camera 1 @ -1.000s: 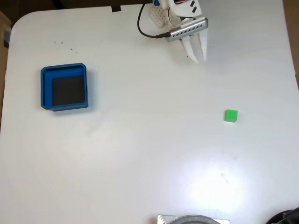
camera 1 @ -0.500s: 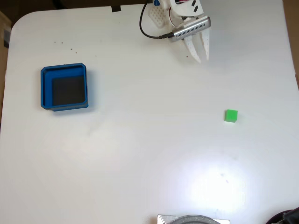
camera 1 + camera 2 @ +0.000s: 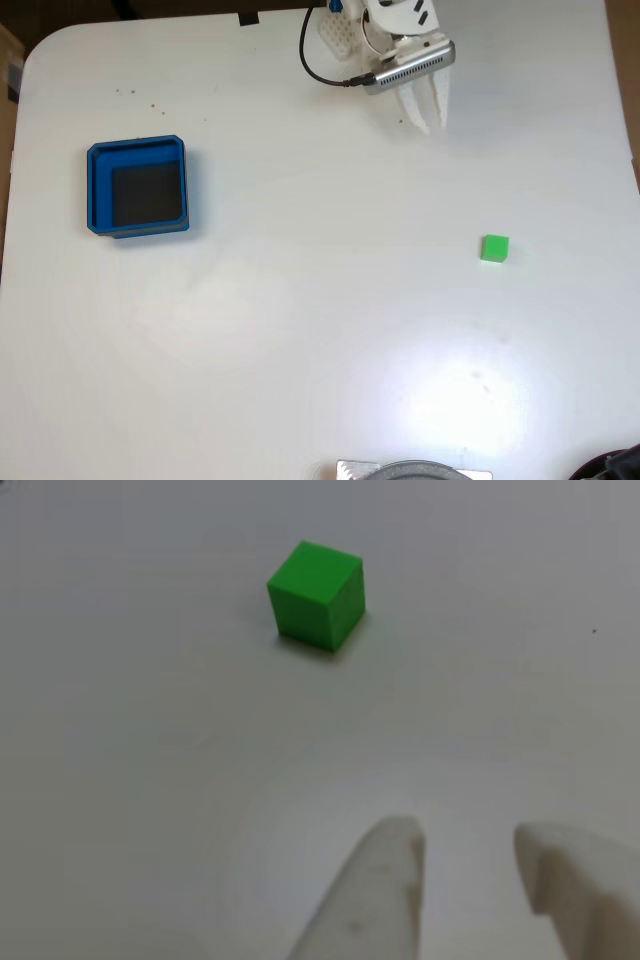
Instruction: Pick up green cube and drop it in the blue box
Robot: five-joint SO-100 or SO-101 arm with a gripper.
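We see the gripper near the table's top edge, fingers slightly apart, empty; the green cube sits at right, the blue box far left

Fixed view: box left, cube right.

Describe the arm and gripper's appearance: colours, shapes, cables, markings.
In the fixed view the gripper has two white, tapered plastic fingers. Above them sits a grey metallic bar-shaped module with a row of small slots, fed by a looping black cable. The arm body is white with black marks. In the other view the fingers look matte off-white, with blunt tips.
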